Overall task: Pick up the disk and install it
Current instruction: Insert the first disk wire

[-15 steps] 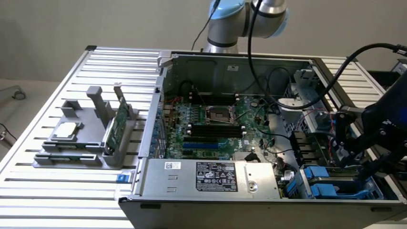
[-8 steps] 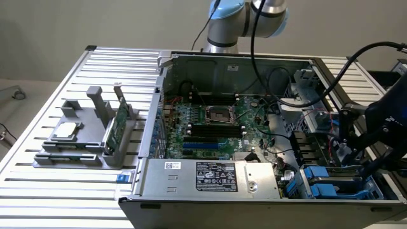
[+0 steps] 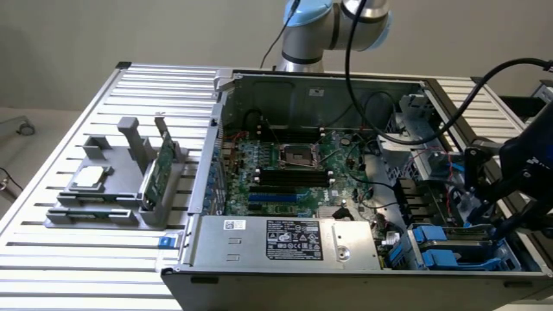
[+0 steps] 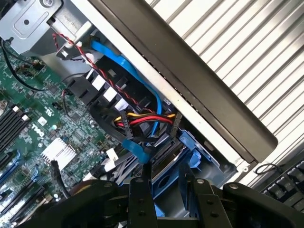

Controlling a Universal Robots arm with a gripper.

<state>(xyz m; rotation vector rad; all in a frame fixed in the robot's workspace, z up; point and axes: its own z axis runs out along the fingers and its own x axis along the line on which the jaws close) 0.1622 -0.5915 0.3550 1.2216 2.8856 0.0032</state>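
Observation:
The disk [image 4: 167, 194], a grey slab edged in blue plastic, sits below my gripper's [image 4: 166, 179] two black fingers [image 4: 142, 194], which are part open and empty. My gripper hangs over the drive bay [image 4: 199, 152] in the corner of the open computer case, where blue carrier parts and a bundle of red, yellow and black wires lie. In the exterior view my gripper [image 3: 488, 210] is low over the case's drive bays [image 3: 445, 249] on that view's right, and it holds nothing.
The open case [image 3: 346, 265] holds the green motherboard [image 3: 289, 175], a power supply [image 3: 289, 240] and loose cables [image 3: 389, 136]. On the exterior view's left a grey fixture [image 3: 95, 214] carries a small silver chip [image 3: 90, 176] and a green card [image 3: 162, 165]. A keyboard [image 4: 289, 183] lies beyond the case wall.

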